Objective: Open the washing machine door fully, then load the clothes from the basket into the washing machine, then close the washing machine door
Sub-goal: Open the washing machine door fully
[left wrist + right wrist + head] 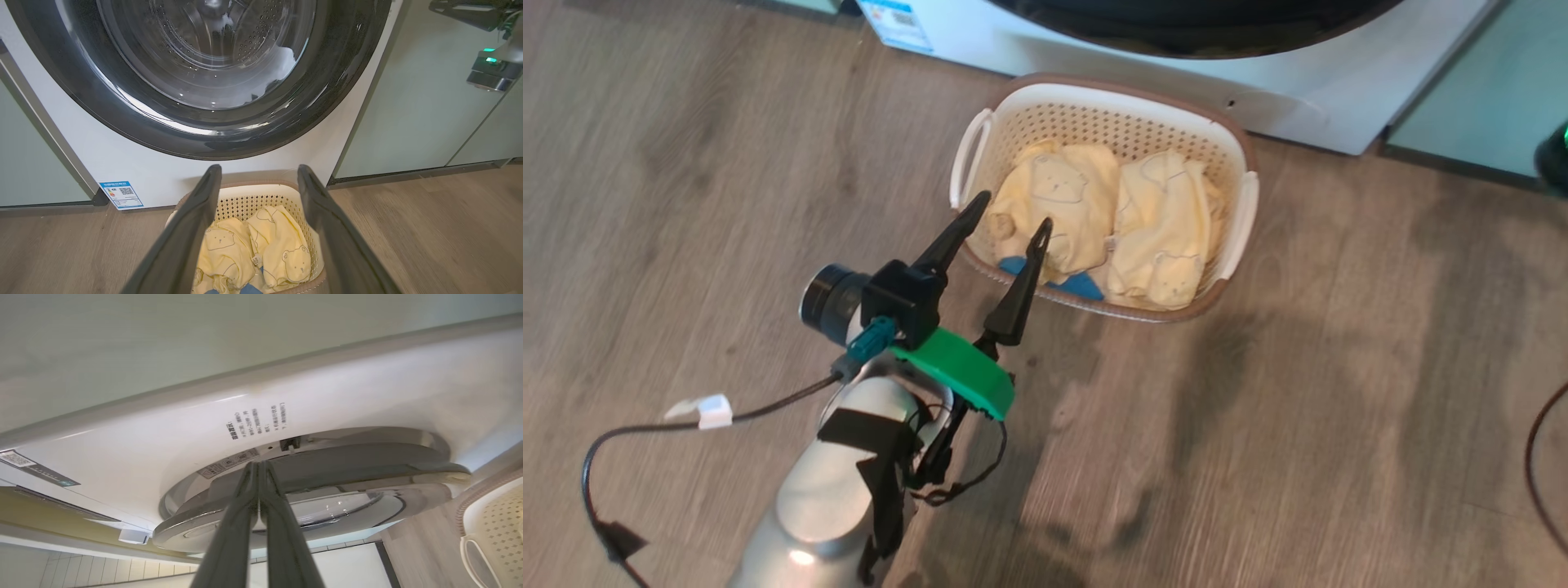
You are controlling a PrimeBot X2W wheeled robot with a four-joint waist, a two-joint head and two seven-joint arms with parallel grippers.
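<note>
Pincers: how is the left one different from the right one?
The left pincer has its fingers spread wide; the right pincer has its fingers pressed together. The left pincer points at the basket with the clothes; the right pincer points at the rim of the washing machine door. Both have two long dark fingers and hold nothing.

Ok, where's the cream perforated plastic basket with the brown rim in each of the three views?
Head view: the cream perforated plastic basket sits upper centre, on the wood floor.
Left wrist view: bottom centre.
Right wrist view: lower right corner, partly cut off.
Shared landmark: the big white front-loading washing machine next to it.
</note>
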